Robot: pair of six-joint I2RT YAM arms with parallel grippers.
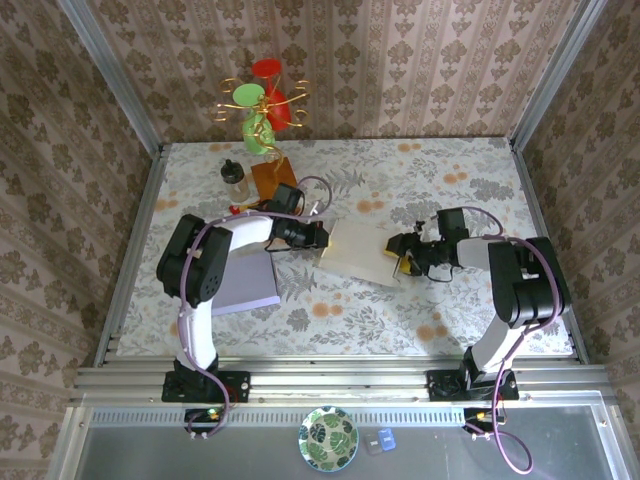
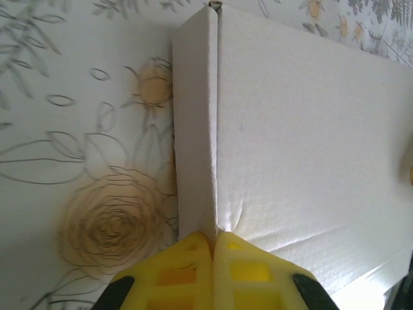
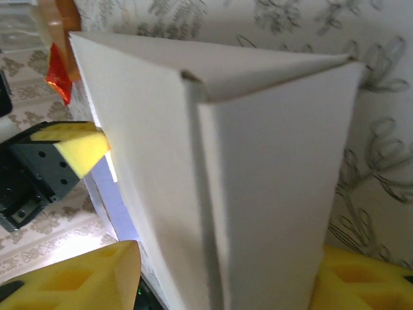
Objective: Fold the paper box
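On table (image 1: 450, 170), paper box (image 1: 357, 252): white, creased.

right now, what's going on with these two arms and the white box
Both arms are working on one white paper box. The left hand is pinched shut on a folded edge at its left end. The right hand straddles the opposite end, a finger on each side; whether it squeezes is unclear.

paper box (image 1: 357, 252) x1 | left gripper (image 1: 322, 237) + right gripper (image 1: 394, 249) = 2, flanking box | bottle (image 1: 236, 180) x1 | plate (image 1: 328, 438) x1 | lilac sheet (image 1: 245, 285) x1, maybe stacked
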